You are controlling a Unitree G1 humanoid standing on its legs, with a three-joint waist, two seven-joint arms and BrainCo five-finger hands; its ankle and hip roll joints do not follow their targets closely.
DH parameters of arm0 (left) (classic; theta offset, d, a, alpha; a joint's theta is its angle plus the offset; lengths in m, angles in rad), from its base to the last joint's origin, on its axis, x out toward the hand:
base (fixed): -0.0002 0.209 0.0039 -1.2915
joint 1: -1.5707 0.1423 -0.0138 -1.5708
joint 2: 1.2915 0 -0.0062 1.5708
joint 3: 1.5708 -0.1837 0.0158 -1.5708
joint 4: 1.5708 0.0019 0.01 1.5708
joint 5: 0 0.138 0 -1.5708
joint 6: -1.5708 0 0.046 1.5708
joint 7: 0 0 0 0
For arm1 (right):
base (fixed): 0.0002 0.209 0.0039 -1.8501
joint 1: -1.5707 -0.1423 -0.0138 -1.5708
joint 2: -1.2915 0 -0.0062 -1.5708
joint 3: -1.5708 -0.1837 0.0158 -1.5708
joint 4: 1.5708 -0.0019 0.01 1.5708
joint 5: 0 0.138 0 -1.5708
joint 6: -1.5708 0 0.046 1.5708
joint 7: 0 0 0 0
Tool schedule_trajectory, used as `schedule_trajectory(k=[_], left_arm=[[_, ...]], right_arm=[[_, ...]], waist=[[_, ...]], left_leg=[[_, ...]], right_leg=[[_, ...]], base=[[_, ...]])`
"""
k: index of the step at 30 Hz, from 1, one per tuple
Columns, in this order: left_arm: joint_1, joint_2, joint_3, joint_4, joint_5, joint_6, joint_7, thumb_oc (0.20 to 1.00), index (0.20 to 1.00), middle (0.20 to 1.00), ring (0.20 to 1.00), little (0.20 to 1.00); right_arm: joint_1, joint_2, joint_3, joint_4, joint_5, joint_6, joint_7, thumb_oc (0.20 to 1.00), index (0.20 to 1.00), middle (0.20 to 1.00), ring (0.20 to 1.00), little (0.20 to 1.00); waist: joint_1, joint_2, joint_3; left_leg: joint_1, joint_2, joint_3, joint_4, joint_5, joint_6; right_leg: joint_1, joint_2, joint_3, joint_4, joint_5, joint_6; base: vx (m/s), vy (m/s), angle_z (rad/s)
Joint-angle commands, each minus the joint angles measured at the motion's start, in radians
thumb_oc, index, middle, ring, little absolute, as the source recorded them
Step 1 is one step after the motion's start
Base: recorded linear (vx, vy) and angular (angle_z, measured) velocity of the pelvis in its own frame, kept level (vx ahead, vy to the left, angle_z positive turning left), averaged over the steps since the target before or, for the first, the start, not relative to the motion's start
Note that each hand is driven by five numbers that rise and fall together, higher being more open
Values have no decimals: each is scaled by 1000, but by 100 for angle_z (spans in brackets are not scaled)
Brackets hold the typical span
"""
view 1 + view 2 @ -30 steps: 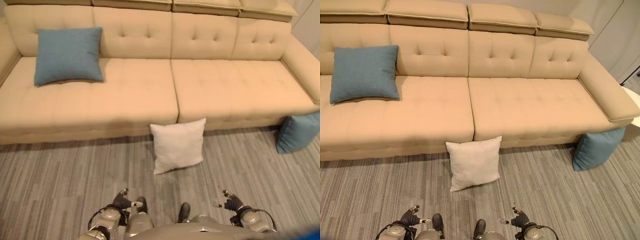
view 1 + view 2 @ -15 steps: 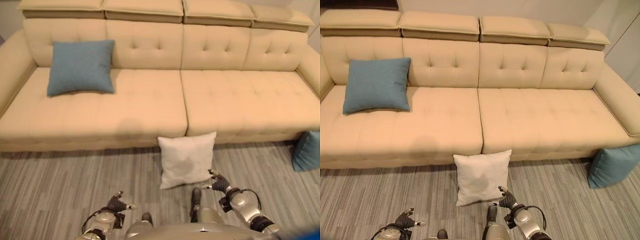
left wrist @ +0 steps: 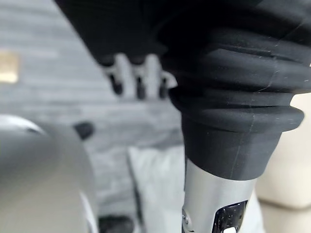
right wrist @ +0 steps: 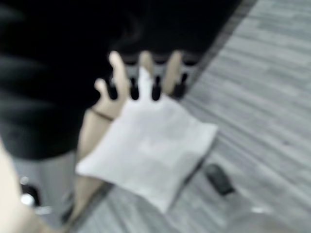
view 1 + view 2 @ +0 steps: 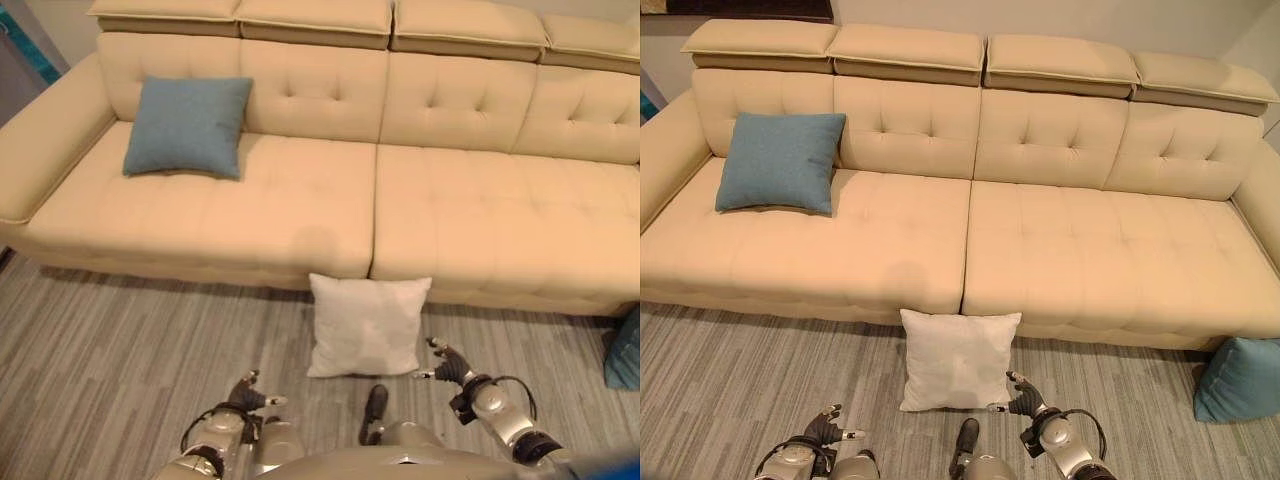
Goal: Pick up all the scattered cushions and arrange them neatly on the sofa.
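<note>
A white cushion (image 5: 365,324) leans upright on the floor against the front of the beige sofa (image 5: 470,210), also seen in the right wrist view as the white cushion (image 4: 148,148). A blue cushion (image 5: 188,126) rests on the sofa's left seat against the backrest. Another blue cushion (image 5: 1237,378) sits on the floor by the sofa's right end. My right hand (image 5: 450,366) hovers open just right of the white cushion's lower corner, holding nothing. My left hand (image 5: 250,394) hangs low near the floor, left of the white cushion, fingers relaxed and empty.
Grey striped floor (image 5: 120,350) spreads in front of the sofa. The sofa's middle and right seats (image 5: 1110,250) are bare. The left armrest (image 5: 45,150) bounds the sofa at the left.
The camera has swung left, shifting the sofa and cushions rightward in view. My right hand stays raised by the white cushion's right edge; the left hand stays low.
</note>
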Motion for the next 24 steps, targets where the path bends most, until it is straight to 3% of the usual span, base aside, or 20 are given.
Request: schedule_trajectory(k=[1,3,7,9,12,15,20,24], left_arm=[[-8,38,9,-31,-4,-28,23,1000,1000,1000,1000,1000],[11,41,25,-26,-16,-29,25,1000,1000,1000,1000,1000],[19,50,44,-15,-27,-28,28,1000,1000,1000,1000,1000],[25,74,67,-23,-39,-29,34,1000,1000,1000,1000,1000],[18,93,72,-21,-33,-27,34,1000,1000,1000,1000,1000],[15,102,70,-21,-31,-30,36,1000,1000,1000,1000,1000],[-9,115,64,-31,-33,-42,49,1000,1000,1000,1000,1000],[-13,111,56,-35,-43,-43,48,1000,1000,1000,1000,1000]], right_arm=[[-2,25,-7,-34,32,-28,-17,1000,1000,1000,1000,1000],[-8,34,3,-40,25,-32,-15,1000,1000,1000,1000,1000],[-26,51,8,-49,20,-32,-15,1000,1000,1000,1000,1000],[-55,69,29,-83,13,-32,-8,1000,1000,1000,1000,1000],[-61,77,35,-93,12,-30,-2,1000,1000,1000,1000,1000],[-52,72,33,-110,15,-30,1,1000,1000,1000,1000,1000],[-56,70,34,-132,12,-32,2,1000,1000,1000,1000,1000],[-67,68,48,-121,4,-29,7,1000,1000,1000,1000,1000]], waist=[[-11,-62,5],[-1,-67,9],[9,-78,16],[33,-91,38],[33,-91,51],[33,-86,46],[33,-103,48],[45,-127,61]], left_leg=[[-31,-69,-35,-22,36,5],[-21,-95,-89,-27,12,18],[-16,-107,-68,-20,-7,39],[3,-119,-35,2,-45,70],[12,-132,-41,19,-59,86],[20,-137,-53,16,-70,89],[4,-117,-98,66,-107,69],[-13,-107,-117,85,-101,51]], right_leg=[[107,-61,62,-62,15,70],[100,-61,103,-38,5,74],[71,-87,128,40,-2,89],[3,-132,116,179,4,119],[-21,-150,142,245,13,129],[-4,-181,136,188,26,118],[-27,-294,196,16,172,163],[-22,-268,170,25,153,170]], base=[[135,110,15],[125,145,1],[63,189,-48],[44,219,-71],[77,175,-88],[96,11,4],[143,-166,15],[75,-172,51]])
